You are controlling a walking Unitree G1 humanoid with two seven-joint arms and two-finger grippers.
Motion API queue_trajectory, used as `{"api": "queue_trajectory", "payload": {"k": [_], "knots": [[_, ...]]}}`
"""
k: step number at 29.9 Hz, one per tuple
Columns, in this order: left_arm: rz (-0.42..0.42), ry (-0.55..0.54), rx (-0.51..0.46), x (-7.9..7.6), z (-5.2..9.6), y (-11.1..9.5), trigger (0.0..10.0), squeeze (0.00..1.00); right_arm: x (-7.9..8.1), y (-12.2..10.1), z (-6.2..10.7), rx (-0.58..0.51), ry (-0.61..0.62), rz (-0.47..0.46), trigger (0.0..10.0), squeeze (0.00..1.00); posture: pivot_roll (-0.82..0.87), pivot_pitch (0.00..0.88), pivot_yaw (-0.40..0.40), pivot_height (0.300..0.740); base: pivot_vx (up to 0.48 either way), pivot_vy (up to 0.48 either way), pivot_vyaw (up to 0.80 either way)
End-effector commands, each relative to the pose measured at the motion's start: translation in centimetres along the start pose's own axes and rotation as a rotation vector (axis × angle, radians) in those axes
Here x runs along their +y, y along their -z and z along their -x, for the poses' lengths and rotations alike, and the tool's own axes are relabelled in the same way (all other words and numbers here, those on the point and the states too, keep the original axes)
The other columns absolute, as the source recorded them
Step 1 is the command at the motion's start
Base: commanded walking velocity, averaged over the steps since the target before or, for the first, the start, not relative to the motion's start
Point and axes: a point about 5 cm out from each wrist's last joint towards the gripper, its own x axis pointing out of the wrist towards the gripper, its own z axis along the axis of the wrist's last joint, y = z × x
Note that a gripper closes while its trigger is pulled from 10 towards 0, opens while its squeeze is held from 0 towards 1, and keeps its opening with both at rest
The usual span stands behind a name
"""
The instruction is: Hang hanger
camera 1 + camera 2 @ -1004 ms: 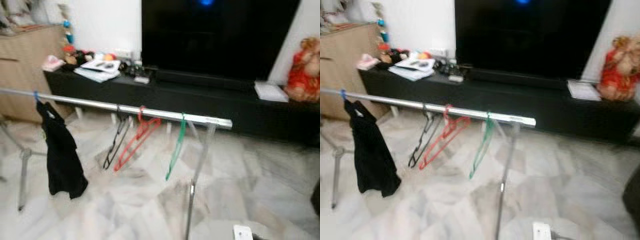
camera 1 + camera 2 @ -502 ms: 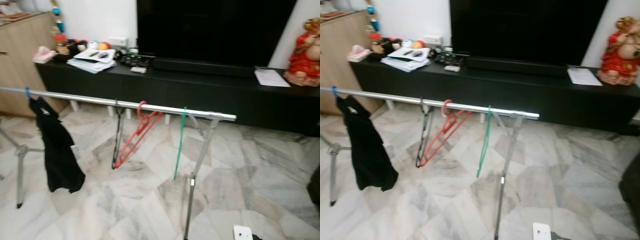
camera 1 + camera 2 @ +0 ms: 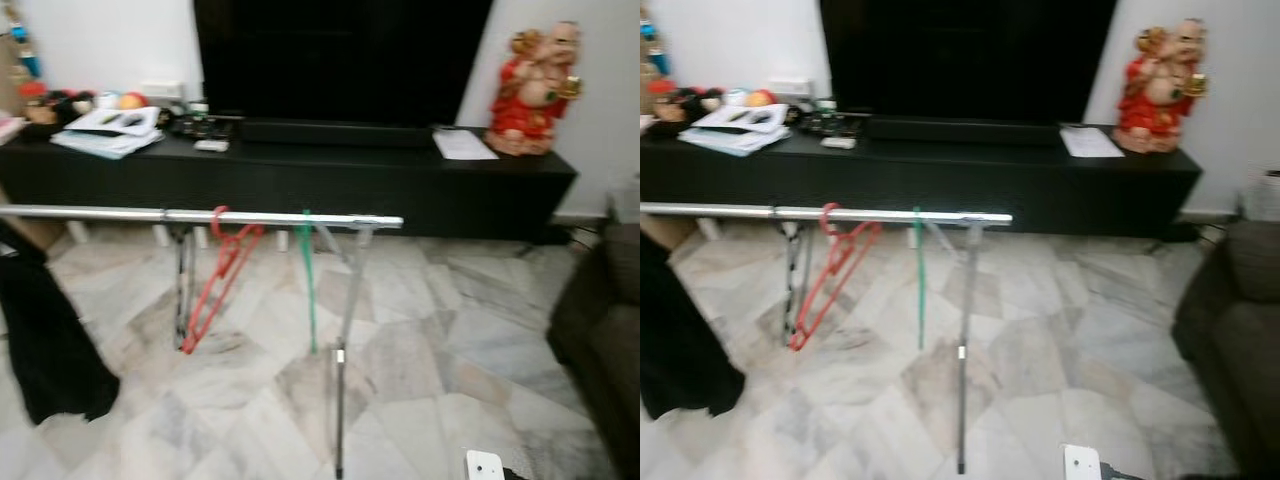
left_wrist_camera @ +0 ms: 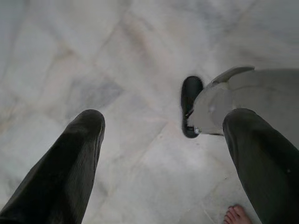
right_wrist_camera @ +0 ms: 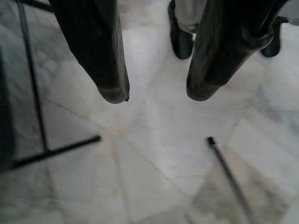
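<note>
While we face the clothes rail [image 3: 120,214], both of our hands hang over the marble floor [image 3: 440,350] with fingers spread.

On the rail we see a red hanger [image 3: 218,272] and a green hanger [image 3: 309,285] hooked near its right end, with a black garment [image 3: 45,335] hanging further left. Behind it stands a long black TV cabinet [image 3: 330,180] carrying papers [image 3: 108,130] and a red figurine [image 3: 535,88]; no writing is readable. Our left hand [image 4: 163,154] and right hand [image 5: 156,93] grip nothing, pointing down at the floor.
</note>
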Motion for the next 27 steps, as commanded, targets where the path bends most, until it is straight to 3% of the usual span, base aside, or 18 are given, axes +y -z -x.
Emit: {"api": "queue_trajectory", "payload": {"k": [1,14,18,21,27], "knots": [[-0.018,-0.001,0.027,0.2,0.1,0.6,10.0,0.0,0.1,0.1,0.0,0.004,-0.002,-0.012,10.0,0.0,0.08,0.0,-0.007,0.74,0.0,0.0,-0.73],[-0.046,0.002,0.03,0.0,0.1,0.7,10.0,0.0,0.2,0.1,0.0,0.005,-0.006,-0.017,10.0,0.0,0.07,0.0,0.0,0.74,0.0,0.0,-0.73],[-0.061,-0.012,0.033,0.4,0.2,0.8,10.0,0.0,0.2,0.2,0.0,0.005,-0.007,-0.02,10.0,0.0,0.07,0.0,0.003,0.74,0.0,-0.36,-0.73],[-0.027,-0.02,0.036,0.8,0.2,0.9,10.0,0.0,0.2,0.2,0.0,0.004,-0.008,-0.02,10.0,0.0,0.07,0.0,0.004,0.74,0.0,0.0,-0.73],[-0.044,-0.015,0.04,1.2,0.3,1.0,10.0,0.0,0.3,0.2,0.0,0.003,-0.01,-0.026,10.0,0.0,0.07,0.0,0.008,0.74,0.0,0.0,-0.72]]}}
